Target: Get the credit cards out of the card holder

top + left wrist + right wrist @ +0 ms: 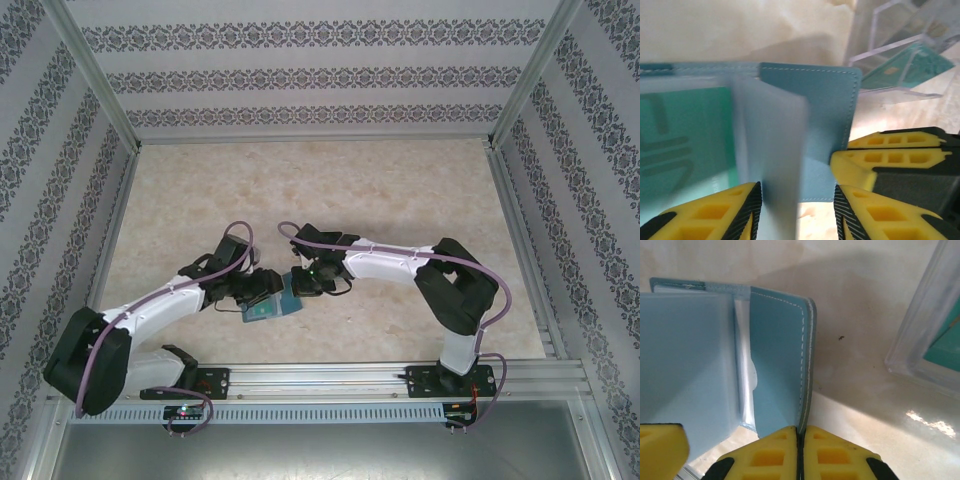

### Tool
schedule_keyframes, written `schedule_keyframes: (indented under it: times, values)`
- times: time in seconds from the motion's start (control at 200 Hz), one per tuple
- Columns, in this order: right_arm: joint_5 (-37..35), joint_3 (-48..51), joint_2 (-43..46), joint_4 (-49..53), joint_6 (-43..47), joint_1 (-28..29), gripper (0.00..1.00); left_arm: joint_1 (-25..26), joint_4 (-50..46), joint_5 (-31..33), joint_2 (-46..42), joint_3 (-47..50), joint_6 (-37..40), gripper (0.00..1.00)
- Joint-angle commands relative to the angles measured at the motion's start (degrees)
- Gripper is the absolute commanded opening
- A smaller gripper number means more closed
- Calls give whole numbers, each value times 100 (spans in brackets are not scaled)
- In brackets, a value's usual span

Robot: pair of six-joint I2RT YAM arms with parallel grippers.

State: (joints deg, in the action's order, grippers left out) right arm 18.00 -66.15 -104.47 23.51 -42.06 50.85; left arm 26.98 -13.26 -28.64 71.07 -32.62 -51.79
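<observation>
The teal-blue card holder [268, 305] lies open on the table between the two arms. My right gripper [799, 440] is shut on the edge of its outer cover [780, 360]; its yellow fingers [890, 157] also appear in the left wrist view. My left gripper [797, 210] is open, and a light blue-grey inner panel [772, 150] stands upright between its fingers, close to the left one. A teal-green credit card [685, 145] with darker green lettering sits inside the holder's left side. The black/grey card is hidden.
A clear acrylic stand [900, 50] with a teal card [907, 70] in it sits just beyond the holder, and its rim [920, 340] shows to the right of my right gripper. Patterned walls enclose the beige marbled table [320, 190].
</observation>
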Motion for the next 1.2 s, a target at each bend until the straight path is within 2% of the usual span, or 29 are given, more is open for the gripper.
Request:
schedule_keyframes:
  times: [0.0,0.195,0.325,0.405,0.48,0.595,0.844,1.194]
  values:
    - [-342,1,453,99,-39,-44,18,71,460,-291,204,-260,163,41]
    - [-579,148,856,202,-17,-153,30,113,291,-199,331,-271,247,38]
    - [-567,125,928,207,69,-137,31,106,-7,11,210,-323,348,36]
    - [-387,6,810,181,162,-96,28,106,-356,278,75,-374,405,32]
    - [-311,-178,639,227,263,9,23,101,-807,846,-149,-398,403,27]
    - [-236,-369,334,264,331,142,17,64,-1347,1482,-424,-326,349,26]
    - [-368,-416,-128,403,448,175,8,42,-1595,1767,-591,-40,130,27]
    - [-532,-390,-501,473,586,319,8,13,-1574,1839,-568,148,169,30]
